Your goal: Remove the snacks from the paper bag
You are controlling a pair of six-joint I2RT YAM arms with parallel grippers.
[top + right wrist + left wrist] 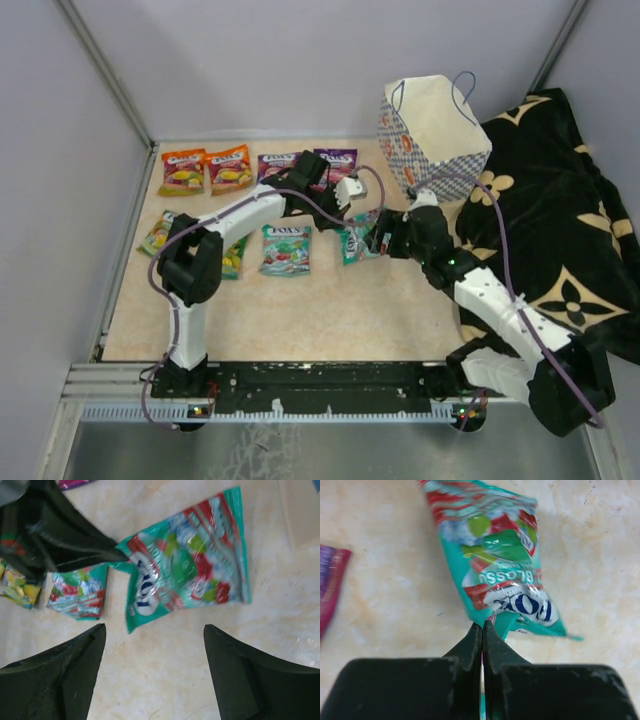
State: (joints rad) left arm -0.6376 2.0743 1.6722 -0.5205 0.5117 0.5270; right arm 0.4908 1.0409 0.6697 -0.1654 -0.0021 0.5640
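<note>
The paper bag (430, 135) rests tilted at the back right, its blue cord handles up. Several snacks lie in rows on the table: orange packets (183, 170), purple ones (338, 160), a teal one (286, 248) and green ones (158, 232). My left gripper (347, 218) (482, 625) is shut on the corner of one more teal packet (357, 242) (500, 555) (190, 570). The right gripper (385, 238) (154, 627) is open just beside that packet, with nothing between its fingers. What is inside the bag is hidden.
A black cloth with gold flowers (560, 220) covers the right side, beside the bag. Grey walls close in the back and both sides. A purple packet edge (330, 580) lies left of the held one, and another teal packet (77, 592) lies beyond it.
</note>
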